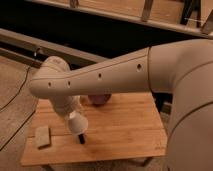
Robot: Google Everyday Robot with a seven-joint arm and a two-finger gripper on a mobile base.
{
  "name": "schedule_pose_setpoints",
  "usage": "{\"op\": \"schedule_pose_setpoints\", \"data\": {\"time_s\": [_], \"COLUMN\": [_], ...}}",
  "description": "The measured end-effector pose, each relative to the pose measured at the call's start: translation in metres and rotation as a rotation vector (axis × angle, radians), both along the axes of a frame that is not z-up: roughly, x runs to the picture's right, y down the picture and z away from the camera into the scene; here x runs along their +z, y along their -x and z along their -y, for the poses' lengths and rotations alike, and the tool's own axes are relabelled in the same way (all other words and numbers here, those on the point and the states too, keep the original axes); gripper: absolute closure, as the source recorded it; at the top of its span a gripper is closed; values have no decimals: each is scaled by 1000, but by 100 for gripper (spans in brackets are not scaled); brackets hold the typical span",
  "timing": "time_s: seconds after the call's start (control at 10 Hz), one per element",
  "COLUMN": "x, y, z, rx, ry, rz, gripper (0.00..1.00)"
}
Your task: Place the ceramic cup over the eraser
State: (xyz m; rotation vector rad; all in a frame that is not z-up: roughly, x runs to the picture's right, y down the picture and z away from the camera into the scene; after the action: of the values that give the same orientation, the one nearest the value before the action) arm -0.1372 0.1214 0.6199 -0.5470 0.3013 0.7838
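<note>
The white ceramic cup (78,124) hangs at the end of my arm, wide end down, directly above the black eraser (81,138). The eraser lies on the wooden table (125,131), near the front left, and the cup is held well above it, hiding part of it from view. My gripper (73,115) is shut on the cup from above, largely hidden by the white wrist and forearm that cross the view.
A dark maroon bowl (100,99) sits at the back of the table, partly hidden by my arm. A flat tan block (43,136) lies at the front left corner. The table's front edge is just beyond the eraser.
</note>
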Motion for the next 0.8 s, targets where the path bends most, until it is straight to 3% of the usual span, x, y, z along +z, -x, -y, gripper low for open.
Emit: {"op": "schedule_pose_setpoints", "data": {"time_s": [0.3,0.8], "x": [3,28], "y": [-7,-1], "z": [-8,-14], "rx": [7,25], "ry": [15,33], "rz": [-15,32], "gripper": [100,100]}}
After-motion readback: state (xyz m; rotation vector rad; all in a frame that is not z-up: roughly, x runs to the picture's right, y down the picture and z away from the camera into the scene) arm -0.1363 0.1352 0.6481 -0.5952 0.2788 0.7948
